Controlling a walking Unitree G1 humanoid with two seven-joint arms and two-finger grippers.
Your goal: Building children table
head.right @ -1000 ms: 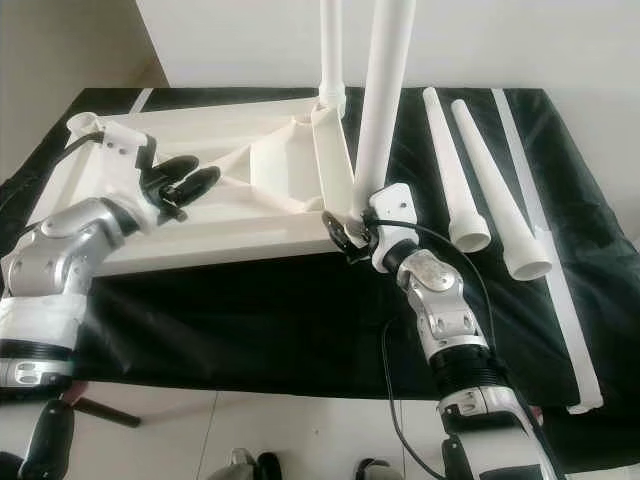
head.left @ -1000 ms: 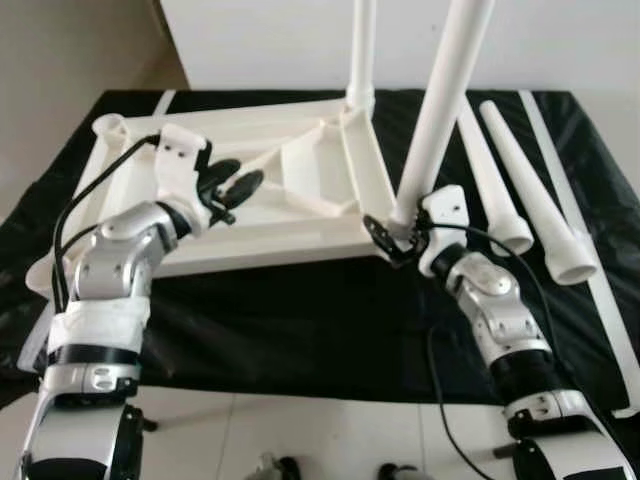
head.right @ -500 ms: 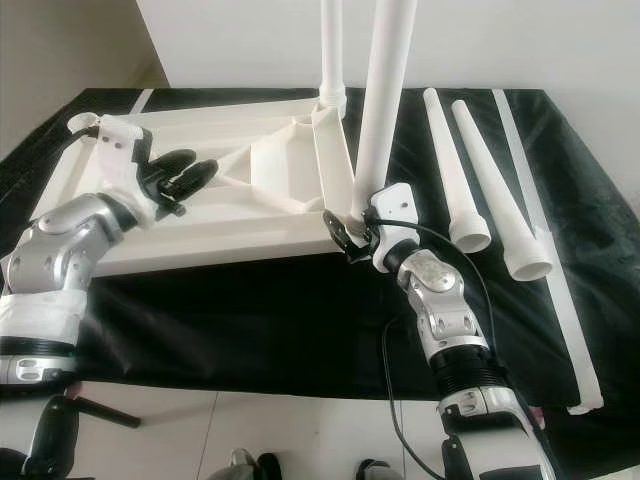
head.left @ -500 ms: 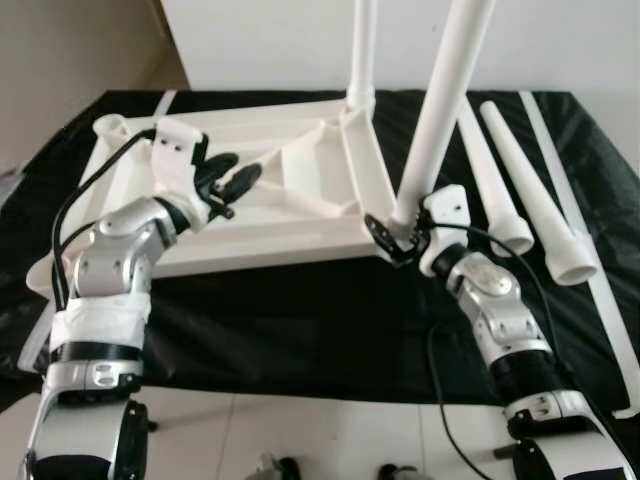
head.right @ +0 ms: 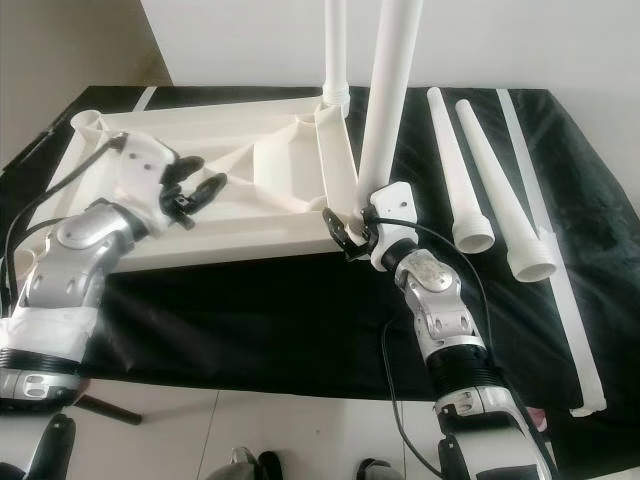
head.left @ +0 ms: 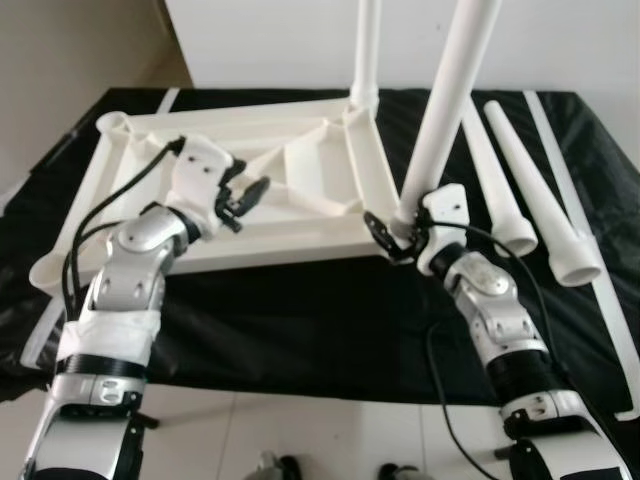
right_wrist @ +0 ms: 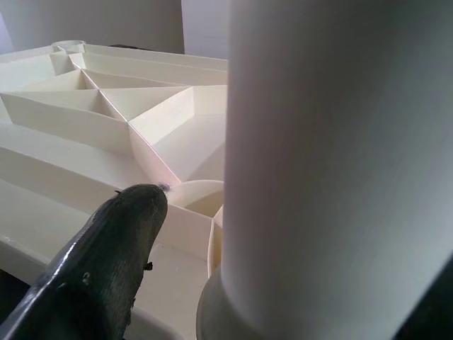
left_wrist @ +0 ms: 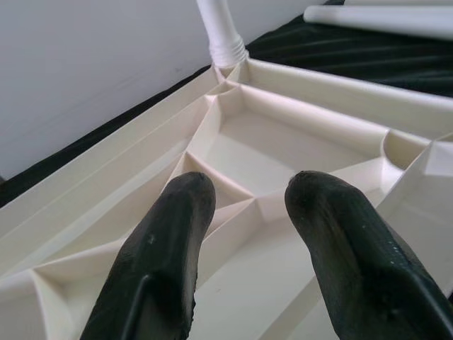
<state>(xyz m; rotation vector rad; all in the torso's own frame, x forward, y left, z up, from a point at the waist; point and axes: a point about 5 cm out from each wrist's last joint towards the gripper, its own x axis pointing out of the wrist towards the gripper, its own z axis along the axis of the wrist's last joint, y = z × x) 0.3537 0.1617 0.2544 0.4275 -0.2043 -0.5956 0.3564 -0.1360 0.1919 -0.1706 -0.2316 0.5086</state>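
The white plastic tabletop point(head.left: 150, 135) lies upside down on a black cloth, ribs facing up. One white leg point(head.left: 364, 60) stands in its far right corner. A second leg point(head.left: 445, 110) stands upright at the near right corner, and my right gripper point(head.left: 388, 237) is open around its base. In the right wrist view that leg point(right_wrist: 333, 163) stands close beside a black finger point(right_wrist: 106, 262). My left gripper point(head.left: 243, 197) hovers open over the ribbed middle of the tabletop point(left_wrist: 283, 149), holding nothing.
Two loose white legs point(head.left: 495, 180) point(head.left: 545, 205) lie on the cloth right of the tabletop. A long white strip point(head.left: 590, 260) runs along the right edge. The black cloth point(head.left: 300, 320) hangs over the near edge above a tiled floor.
My left gripper has turned a little in place over the tabletop. The right gripper stays open around the leg without moving.
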